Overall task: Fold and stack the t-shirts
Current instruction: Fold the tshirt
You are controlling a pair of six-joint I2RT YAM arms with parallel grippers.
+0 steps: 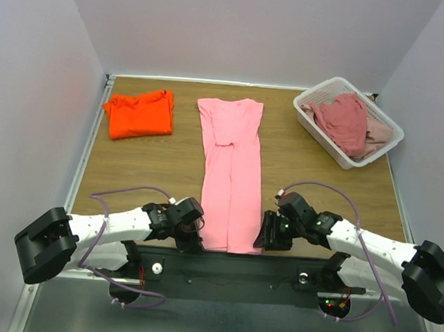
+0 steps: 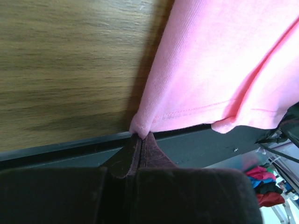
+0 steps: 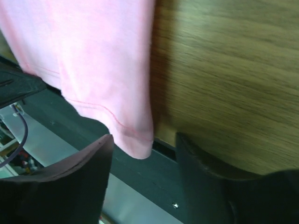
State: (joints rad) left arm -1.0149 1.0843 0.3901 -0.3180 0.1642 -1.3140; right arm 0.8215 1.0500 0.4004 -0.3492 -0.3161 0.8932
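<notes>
A light pink t-shirt [image 1: 229, 167], folded into a long narrow strip, lies down the middle of the wooden table, its hem at the near edge. My left gripper [image 1: 194, 238] is shut on the hem's near-left corner; in the left wrist view its fingertips [image 2: 141, 138] pinch a small tuck of the pink t-shirt [image 2: 215, 60]. My right gripper [image 1: 266, 236] stands at the near-right corner. There its jaws [image 3: 143, 145] are apart, with the pink t-shirt's [image 3: 93, 56] hem corner hanging between them and touching neither finger. A folded orange t-shirt [image 1: 139, 114] lies at the back left.
A white slatted basket [image 1: 312, 111] at the back right holds a dusty rose t-shirt [image 1: 343, 118] and a pale pink one [image 1: 378, 133]. A black mounting rail [image 1: 228, 278] runs along the table's near edge under both grippers. Walls close in the left, back and right.
</notes>
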